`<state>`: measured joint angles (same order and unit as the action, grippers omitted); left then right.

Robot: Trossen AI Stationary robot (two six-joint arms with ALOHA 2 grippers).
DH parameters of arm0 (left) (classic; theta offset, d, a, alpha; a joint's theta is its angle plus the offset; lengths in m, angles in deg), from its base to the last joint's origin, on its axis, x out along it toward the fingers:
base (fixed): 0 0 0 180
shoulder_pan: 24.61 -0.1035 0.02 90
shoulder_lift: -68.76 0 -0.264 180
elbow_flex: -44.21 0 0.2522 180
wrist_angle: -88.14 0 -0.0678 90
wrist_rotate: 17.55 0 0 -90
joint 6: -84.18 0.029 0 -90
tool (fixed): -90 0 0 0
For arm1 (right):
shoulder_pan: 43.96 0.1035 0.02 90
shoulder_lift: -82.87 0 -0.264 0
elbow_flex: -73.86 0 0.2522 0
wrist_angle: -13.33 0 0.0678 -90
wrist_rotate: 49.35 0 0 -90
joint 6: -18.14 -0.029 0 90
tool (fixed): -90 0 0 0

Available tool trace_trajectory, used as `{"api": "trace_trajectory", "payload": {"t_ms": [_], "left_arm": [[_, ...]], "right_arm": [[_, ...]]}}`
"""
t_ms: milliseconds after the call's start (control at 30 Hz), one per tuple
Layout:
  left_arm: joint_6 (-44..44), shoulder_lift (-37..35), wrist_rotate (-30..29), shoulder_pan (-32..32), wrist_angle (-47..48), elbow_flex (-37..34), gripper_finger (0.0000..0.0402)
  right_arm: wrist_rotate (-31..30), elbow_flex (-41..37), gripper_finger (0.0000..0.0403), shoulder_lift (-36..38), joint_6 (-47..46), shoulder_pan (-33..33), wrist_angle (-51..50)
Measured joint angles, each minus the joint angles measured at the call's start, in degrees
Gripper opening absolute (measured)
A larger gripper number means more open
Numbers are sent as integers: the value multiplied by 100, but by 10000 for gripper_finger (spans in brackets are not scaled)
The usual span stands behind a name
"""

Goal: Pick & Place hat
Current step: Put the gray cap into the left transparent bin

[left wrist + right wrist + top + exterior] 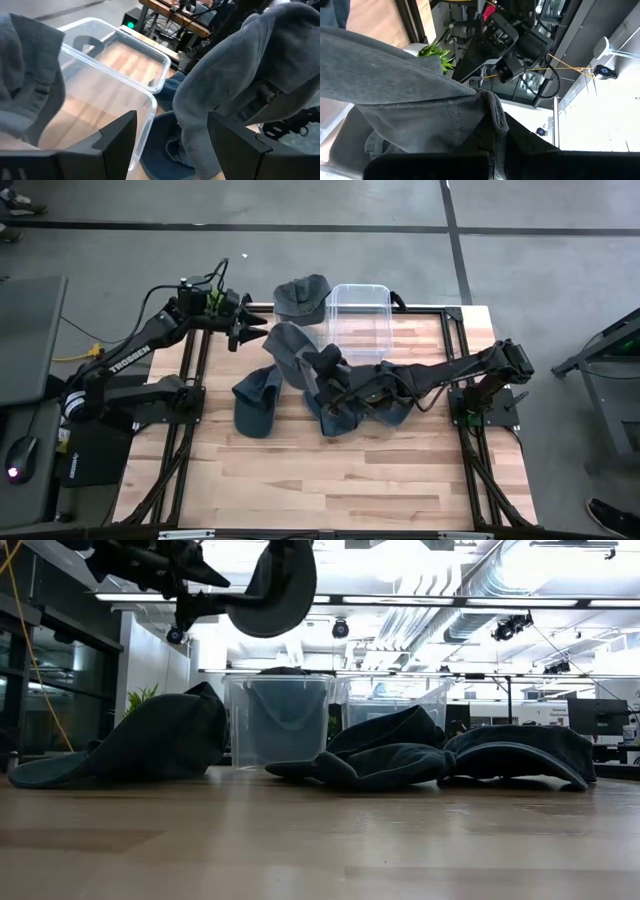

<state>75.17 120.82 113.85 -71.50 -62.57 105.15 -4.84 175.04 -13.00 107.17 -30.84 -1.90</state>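
Several grey hats lie on your table, and much of the action is hidden among them. Your right gripper [325, 363] reaches in from the right, and in the high view you see the lifted hat [290, 352] draped over it, so the fingertips themselves are covered; from the right wrist view, cloth fills about the left half of the picture and you see the fabric pinched at the fingers, clamped on the hat. In the low view that hat [275, 585] hangs well above the table, its top cut off by the picture's edge. Its long axis runs roughly from the back left towards the middle of the table, just beside the left wall of the clear bin [358, 320].

Your left gripper [262, 332] hovers near the back left corner, its fingers [117, 135] spread apart and holding nothing, pointing at the bin and the lifted hat.

Another hat [301, 297] lies over the back of a second clear bin, left of the first. A third hat [257, 400] lies flat left of centre, and more dark hats [370, 412] are bunched under the right arm.
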Motion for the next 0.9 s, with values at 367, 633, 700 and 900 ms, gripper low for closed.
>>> {"api": "trace_trajectory", "payload": {"t_ms": [367,633,700,900], "left_arm": [[-21,499,633,2,-302,0,240],[-24,603,1412,3,-338,0,240],[-50,603,1544,4,-371,0,240],[-182,601,1860,6,-416,0,240]], "right_arm": [[132,0,1,0,126,-2,66],[135,-2,1,0,238,-4,179],[171,-2,1,0,254,-5,177],[398,-2,1,-2,258,-48,305]]}}
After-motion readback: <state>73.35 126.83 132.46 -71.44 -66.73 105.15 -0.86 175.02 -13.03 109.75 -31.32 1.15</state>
